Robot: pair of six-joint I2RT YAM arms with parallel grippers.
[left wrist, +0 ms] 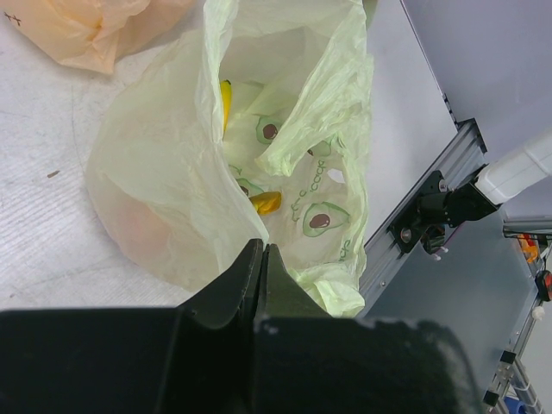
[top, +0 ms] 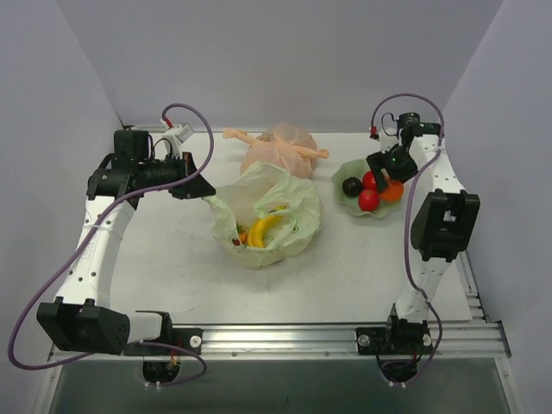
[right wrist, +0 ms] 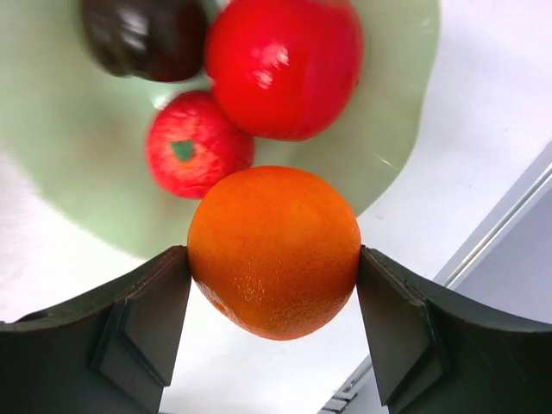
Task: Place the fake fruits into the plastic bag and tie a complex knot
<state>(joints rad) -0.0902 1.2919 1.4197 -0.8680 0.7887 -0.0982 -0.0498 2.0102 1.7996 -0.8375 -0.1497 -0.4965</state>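
Gripping the orange fruit (right wrist: 274,246) from both sides, the right claw (right wrist: 274,267) holds it at the rim of the pale green dish (right wrist: 60,172), where a large red fruit (right wrist: 285,60), a smaller red fruit (right wrist: 197,155) and a dark fruit (right wrist: 142,34) lie. The left claw (left wrist: 263,272) is pinched tight on the edge of the plastic bag (left wrist: 164,172), which sits open mid-surface (top: 172,267) with the bananas (top: 263,228) inside; a peach bag (top: 280,147) lies just behind it

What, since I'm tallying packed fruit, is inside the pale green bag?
Yellow bananas lie inside the pale green plastic bag. Its crumpled folds cover part of the inside, but some orange and red fruit can be seen beside the bananas.
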